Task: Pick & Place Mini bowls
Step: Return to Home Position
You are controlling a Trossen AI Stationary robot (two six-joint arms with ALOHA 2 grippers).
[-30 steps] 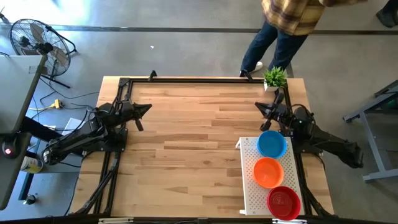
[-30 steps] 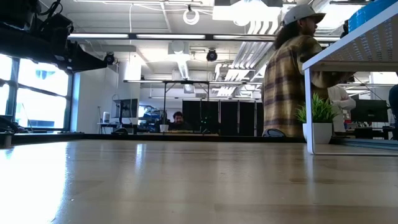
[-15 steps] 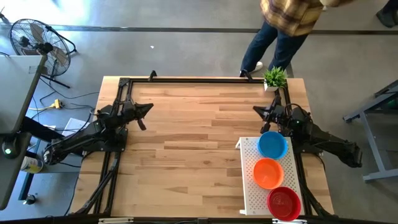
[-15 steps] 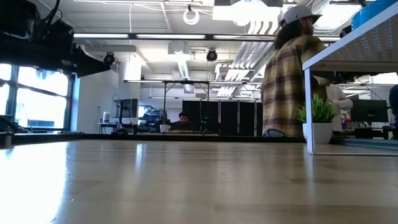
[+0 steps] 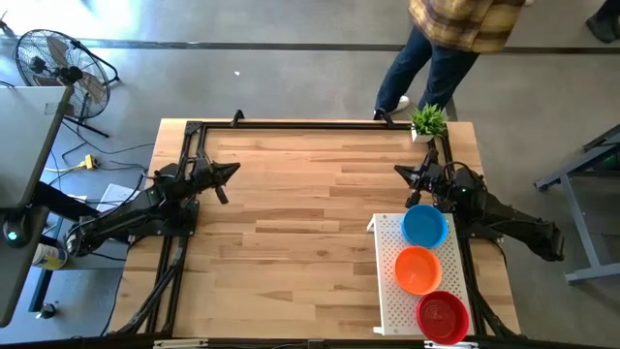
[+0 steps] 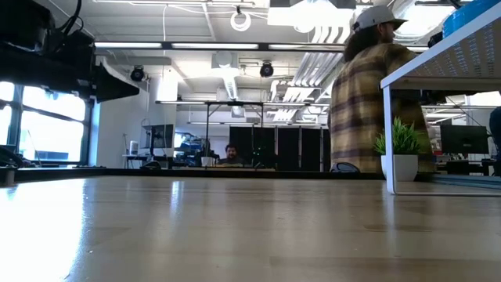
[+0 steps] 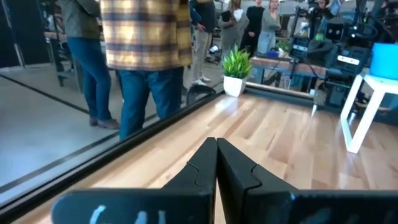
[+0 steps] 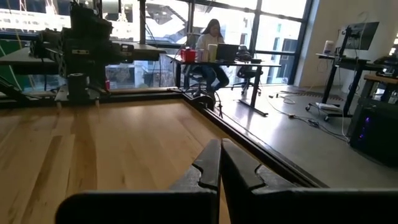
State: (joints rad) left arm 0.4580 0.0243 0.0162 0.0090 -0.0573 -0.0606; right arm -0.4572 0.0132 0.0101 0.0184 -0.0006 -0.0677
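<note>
Over the last second the right gripper [image 5: 399,174] has only dipped slightly, still pointing across the table [image 5: 310,223]. It has hardly shifted in the last half-second. The left gripper [image 5: 232,168] has crept only slightly; in the low view its dark arm sits a touch lower than before. Both arms look settled, facing each other with bare wood between them.

In each wrist view the two fingers are pressed together with nothing between them, so both grippers are closed and empty.

The mini bowls lie on the near side of the right gripper, alongside its arm, on the white perforated shelf [image 5: 387,291]. The blue bowl [image 5: 423,225] is nearest the fingertips. The orange bowl [image 5: 418,269] comes next and the red bowl [image 5: 442,315] is farthest. All are well apart from the left gripper, across the table from it. How many bowls each pile holds cannot be told from above.

No bowl remains on the wood, so the placing looks finished and the retreat nearly done. A person [image 5: 455,29] stands beyond the table's far edge.
</note>
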